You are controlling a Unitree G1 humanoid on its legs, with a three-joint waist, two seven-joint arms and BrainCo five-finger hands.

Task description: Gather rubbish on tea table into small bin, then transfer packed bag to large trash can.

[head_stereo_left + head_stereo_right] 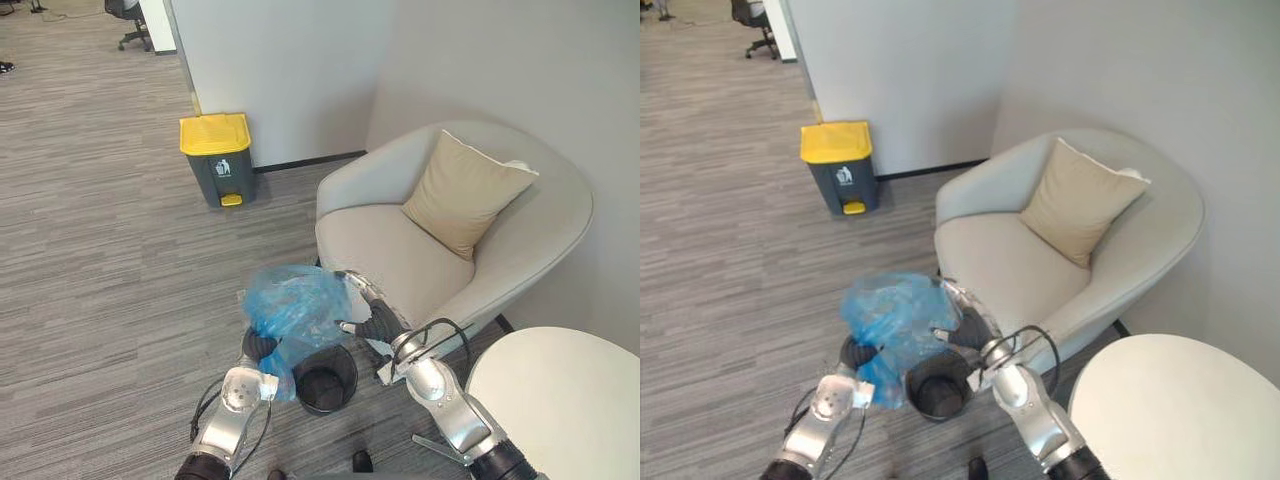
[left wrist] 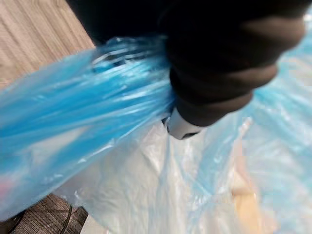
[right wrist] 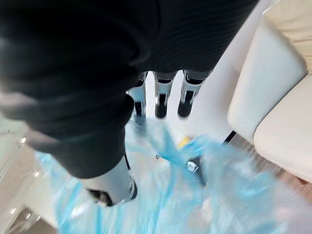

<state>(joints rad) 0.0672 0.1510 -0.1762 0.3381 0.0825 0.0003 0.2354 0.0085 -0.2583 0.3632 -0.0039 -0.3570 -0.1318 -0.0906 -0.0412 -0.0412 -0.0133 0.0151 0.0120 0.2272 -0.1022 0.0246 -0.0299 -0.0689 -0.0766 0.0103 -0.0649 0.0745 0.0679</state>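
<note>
A crumpled blue plastic bag (image 1: 295, 305) hangs lifted just above the small black bin (image 1: 320, 405), which stands on the floor in front of the armchair. My left hand (image 1: 258, 347) is under the bag's left side. In the left wrist view the bag's film (image 2: 97, 112) is gathered into a tight bunch running into that hand (image 2: 219, 63), so it is shut on it. My right hand (image 1: 375, 318) reaches in from the right, its straight fingers (image 3: 161, 100) against the top of the bag (image 3: 195, 195). The large grey trash can with a yellow lid (image 1: 217, 158) stands by the far wall.
A beige armchair (image 1: 400, 250) with a tan cushion (image 1: 465, 190) stands right behind the bin. A round white table (image 1: 560, 400) is at the lower right. Open grey floor (image 1: 100, 250) lies between the bin and the trash can. An office chair (image 1: 130, 20) stands far off.
</note>
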